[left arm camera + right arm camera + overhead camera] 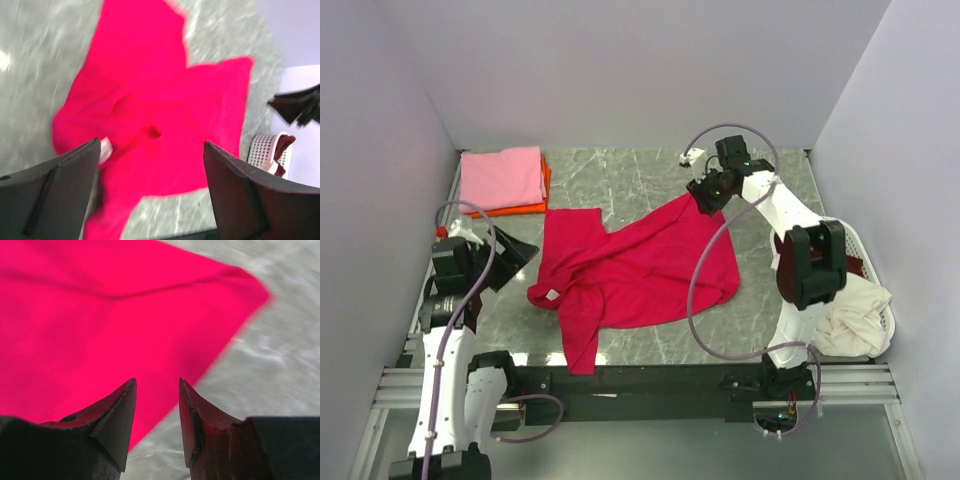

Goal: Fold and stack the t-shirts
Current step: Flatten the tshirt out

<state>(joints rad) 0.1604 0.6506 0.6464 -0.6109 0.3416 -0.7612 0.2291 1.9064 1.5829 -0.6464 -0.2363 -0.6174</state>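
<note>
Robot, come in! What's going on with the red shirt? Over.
Left claw open, right claw open, both empty. Red t-shirt lies crumpled, unfolded. Right arm's cable crosses over its right side.

A loose t-shirt (640, 270) lies spread on the middle of the table (620, 175), with a folded stack of t-shirts (503, 182) behind it in the far left corner. The basket (863, 245) sits at the right edge, with shirts (850, 315) heaped in it. The left gripper (515, 255) is just left of the loose t-shirt, and the right gripper (705, 195) is at its far right corner.
</note>
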